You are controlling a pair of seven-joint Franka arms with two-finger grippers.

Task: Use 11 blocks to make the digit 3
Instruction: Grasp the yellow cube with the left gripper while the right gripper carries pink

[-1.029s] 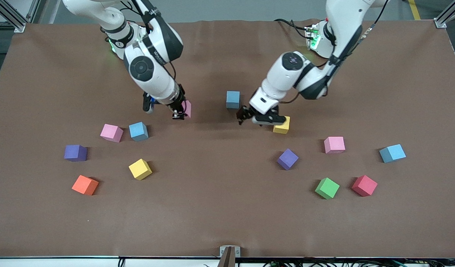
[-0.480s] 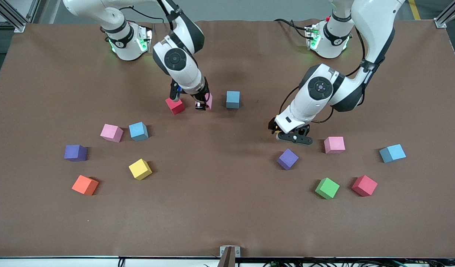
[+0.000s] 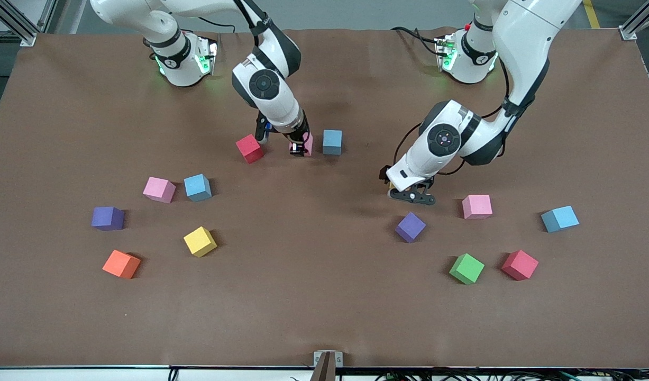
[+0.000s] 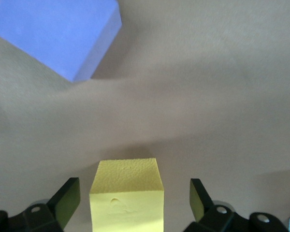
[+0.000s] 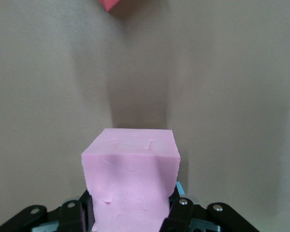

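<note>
The right tool (image 3: 300, 148) pinches a pink block (image 5: 130, 179) between the red block (image 3: 249, 148) and blue block (image 3: 332, 142), while the left tool (image 4: 130, 205) stands spread around a yellow block (image 4: 127, 193) on the table (image 3: 324, 307)

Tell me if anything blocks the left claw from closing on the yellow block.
Nothing visible does. The left claw is open with the yellow block sitting between its fingers, clear gaps on both sides. The purple block lies apart.

High front camera faces both arms; wrist cameras (close) look down at tabletop (image 3: 324, 317).
</note>
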